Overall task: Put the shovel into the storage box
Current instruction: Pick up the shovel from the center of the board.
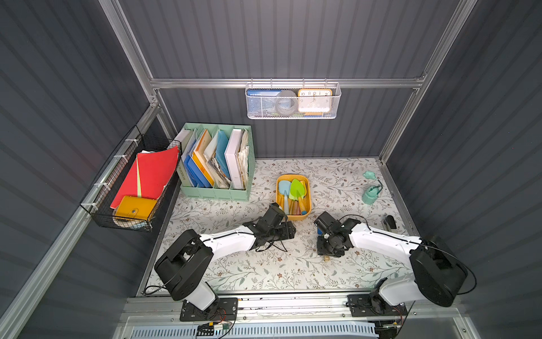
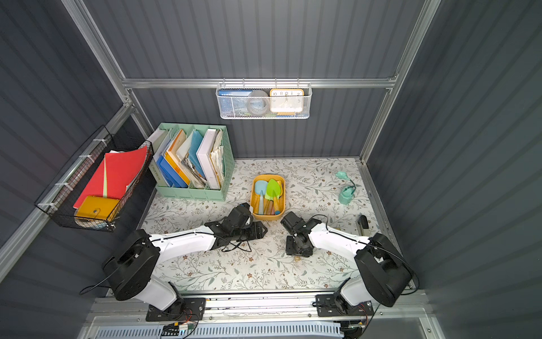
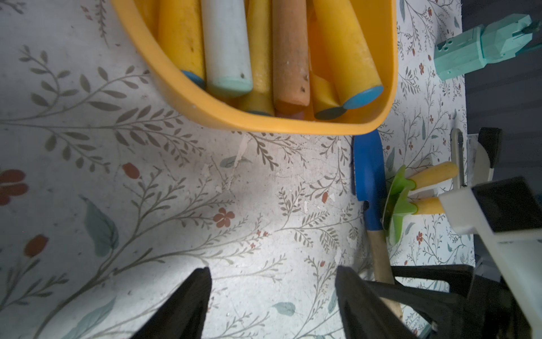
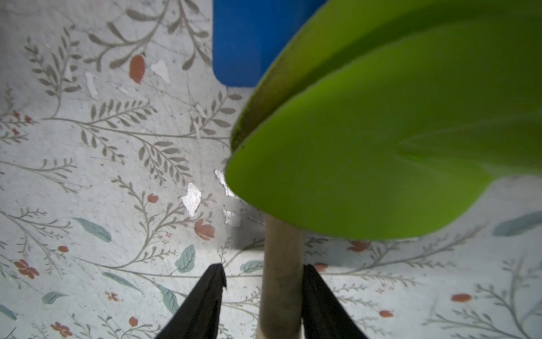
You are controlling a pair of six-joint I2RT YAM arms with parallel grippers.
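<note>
Right claw [image 4: 263, 272] loosely astride blue shovel [image 4: 283, 249]

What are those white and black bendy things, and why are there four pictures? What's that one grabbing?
They are two robot arms, left arm and right arm. Two pictures look down from above; the other two come from cameras on the arms' wrists. On the flowery tabletop sits a shallow yellow-orange plastic tub, already holding toy shovels. Near it lie a blue-bladed toy shovel with a wooden handle and green-bladed ones. The right end effector straddles the blue shovel's handle, jaws not yet tight. The left end effector is open and empty.
</note>
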